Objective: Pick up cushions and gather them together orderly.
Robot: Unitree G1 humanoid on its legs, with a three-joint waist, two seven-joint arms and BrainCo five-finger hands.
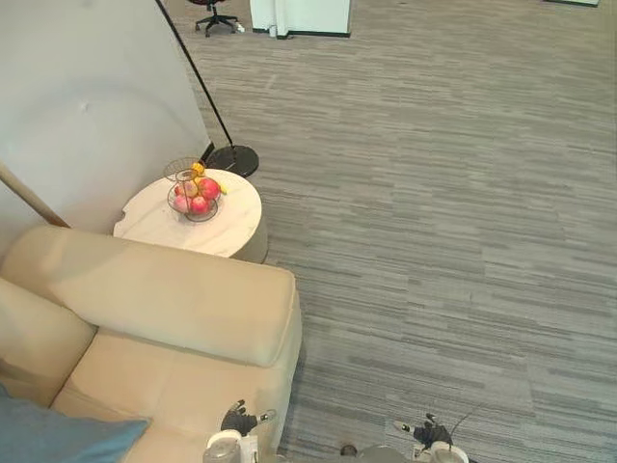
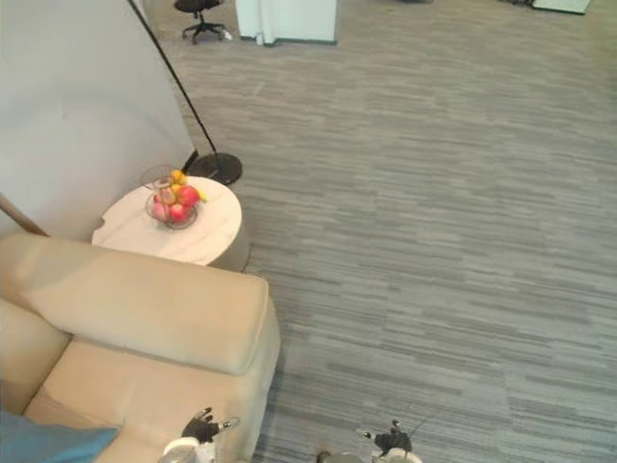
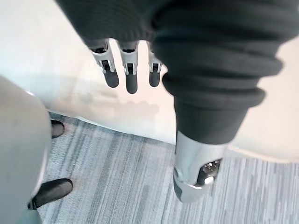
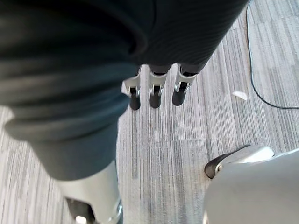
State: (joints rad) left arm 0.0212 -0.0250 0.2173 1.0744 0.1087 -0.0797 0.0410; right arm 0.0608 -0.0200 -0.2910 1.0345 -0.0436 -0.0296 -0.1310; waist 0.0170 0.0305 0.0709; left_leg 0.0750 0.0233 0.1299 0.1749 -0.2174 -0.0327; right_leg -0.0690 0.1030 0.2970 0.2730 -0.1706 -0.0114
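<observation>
**Ana:** Where is the left hand?
**Ben:** The left hand (image 1: 241, 421) hangs over the edge of the tan sofa (image 1: 174, 309). Its fingers (image 3: 131, 80) are straight and loose, with nothing in them.
**Ana:** And the other one?
**Ben:** The right hand (image 1: 430, 433) hangs over the grey carpet (image 1: 434, 241), away from the sofa. Its fingers (image 4: 157, 95) are straight too, and it holds nothing.
**Ana:** Where is the cushion?
**Ben:** A blue cushion (image 1: 58, 436) lies on the sofa seat, to the left of the left hand, not touching it.
**Ana:** What is farther off?
**Ben:** Past the sofa stands a round white table (image 1: 154, 227) with a wire bowl of fruit (image 1: 193, 198). Behind that is a floor lamp's black base (image 1: 232, 159). Far away is an office chair (image 1: 214, 13).
</observation>
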